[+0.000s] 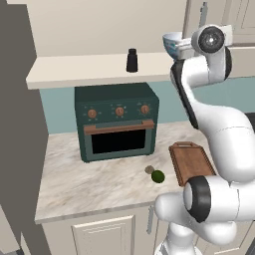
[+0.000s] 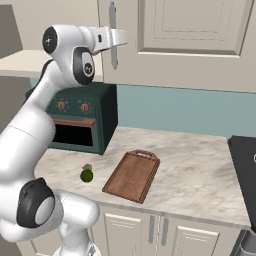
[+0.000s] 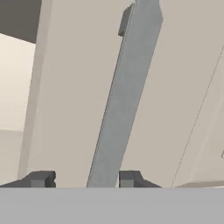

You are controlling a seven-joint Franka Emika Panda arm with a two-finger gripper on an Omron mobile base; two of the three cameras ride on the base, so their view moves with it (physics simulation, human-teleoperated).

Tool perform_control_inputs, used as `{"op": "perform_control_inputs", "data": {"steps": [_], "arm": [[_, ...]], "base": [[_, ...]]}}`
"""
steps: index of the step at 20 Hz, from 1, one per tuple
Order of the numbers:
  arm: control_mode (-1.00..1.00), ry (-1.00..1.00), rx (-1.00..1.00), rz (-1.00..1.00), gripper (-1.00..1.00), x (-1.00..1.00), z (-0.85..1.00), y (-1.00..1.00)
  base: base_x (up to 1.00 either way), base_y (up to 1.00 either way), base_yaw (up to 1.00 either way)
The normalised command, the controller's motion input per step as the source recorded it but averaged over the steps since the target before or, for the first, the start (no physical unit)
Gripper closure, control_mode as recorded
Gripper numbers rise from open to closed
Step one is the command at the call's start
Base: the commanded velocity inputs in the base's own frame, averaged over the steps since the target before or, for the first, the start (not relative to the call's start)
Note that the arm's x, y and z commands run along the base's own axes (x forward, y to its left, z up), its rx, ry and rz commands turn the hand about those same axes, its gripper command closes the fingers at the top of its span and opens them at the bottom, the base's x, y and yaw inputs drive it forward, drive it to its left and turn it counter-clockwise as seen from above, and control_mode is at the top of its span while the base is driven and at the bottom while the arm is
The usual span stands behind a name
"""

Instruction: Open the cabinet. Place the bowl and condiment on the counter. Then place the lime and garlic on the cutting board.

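**Gripper straddles the cabinet handle, grip not yet closed**

While the bowl and the condiment stand up on the shelf, the step in hand is, by my judgement, the first one: opening the cabinet. In the right base view the gripper is raised to the grey bar handle at about 11 o'clock in that picture. In the hand view the handle runs from 12 o'clock down to 6 o'clock, passing between the two finger tips, which stand apart on either side of it with a gap showing on the left one; the jaws are parted and not clamped on the bar.

On the counter the lime and the garlic lie just beside each other, with the cutting board near them at 3 o'clock in the left base view.

Next, the jaws would need to close squarely on the bar, then draw the door outward along its hinge arc. A skewed grip could slip off the smooth handle.
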Motion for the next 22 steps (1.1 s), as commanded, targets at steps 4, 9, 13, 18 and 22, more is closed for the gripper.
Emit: {"op": "perform_control_inputs", "data": {"steps": [4, 9, 13, 18, 22], "arm": [[-1.0, 0.0, 0.02, -0.44, 1.0, 0.29, -0.06, -1.0], [-1.0, 0.0, 0.09, -0.41, 1.0, 0.32, -0.13, -1.0], [-1.0, 0.0, 0.16, -0.36, 1.0, 0.15, -0.12, -1.0], [-1.0, -0.01, 0.19, -0.22, 1.0, 0.0, -0.14, -1.0], [-1.0, -0.06, 0.18, -0.16, 1.0, 0.0, -0.09, -1.0]], "base": [[0.0, 0.0, 0.0], [0.0, 0.0, 0.0], [0.0, 0.0, 0.0], [0.0, 0.0, 0.0], [0.0, 0.0, 0.0]]}}
